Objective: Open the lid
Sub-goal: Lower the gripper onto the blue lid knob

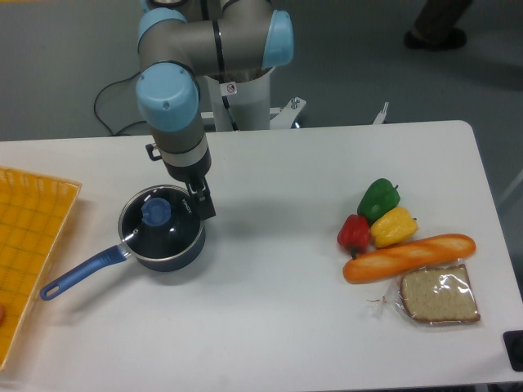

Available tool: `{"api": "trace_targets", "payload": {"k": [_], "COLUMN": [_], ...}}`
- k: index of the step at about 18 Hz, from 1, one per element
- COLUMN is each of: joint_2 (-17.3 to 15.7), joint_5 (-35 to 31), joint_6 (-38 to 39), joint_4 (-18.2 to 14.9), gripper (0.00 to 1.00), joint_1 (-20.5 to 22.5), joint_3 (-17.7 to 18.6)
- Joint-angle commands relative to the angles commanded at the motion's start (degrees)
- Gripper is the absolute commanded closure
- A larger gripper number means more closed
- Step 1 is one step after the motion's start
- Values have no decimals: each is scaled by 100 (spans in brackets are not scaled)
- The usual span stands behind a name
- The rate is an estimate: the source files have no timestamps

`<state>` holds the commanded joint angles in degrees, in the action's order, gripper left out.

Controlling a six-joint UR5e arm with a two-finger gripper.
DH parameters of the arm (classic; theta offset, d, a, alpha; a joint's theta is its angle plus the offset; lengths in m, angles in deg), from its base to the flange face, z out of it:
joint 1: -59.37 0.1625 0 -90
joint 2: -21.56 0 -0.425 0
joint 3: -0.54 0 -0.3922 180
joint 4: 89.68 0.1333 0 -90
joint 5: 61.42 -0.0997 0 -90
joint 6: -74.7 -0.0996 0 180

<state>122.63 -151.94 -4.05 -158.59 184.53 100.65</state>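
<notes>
Just left of jaws, lid (pixel 161 220)

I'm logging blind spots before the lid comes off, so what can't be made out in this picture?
- End effector: too small to tell open or shut.
- Saucepan contents: hidden by reflections on the lid.
- Orange tray: cut off by the left edge.

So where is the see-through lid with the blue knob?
The round clear glass lid with a blue knob sits on the dark blue saucepan at the table's left, near the orange tray, with the gripper beside its right rim.
</notes>
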Motion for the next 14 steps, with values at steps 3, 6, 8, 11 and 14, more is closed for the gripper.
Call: {"api": "trace_targets", "payload": {"k": [3, 6, 8, 11, 14], "joint_2": [79, 115, 185, 246, 255], "joint_5": [-9, 0, -9, -18, -9], "joint_6": [9, 0, 9, 9, 9], "joint_4": [44, 123, 185, 246, 386], "gripper": [0, 1, 1, 1, 1], "joint_1": [-141, -211, -360, -457, -519], "joint_3": [9, 9, 9, 26, 175]}}
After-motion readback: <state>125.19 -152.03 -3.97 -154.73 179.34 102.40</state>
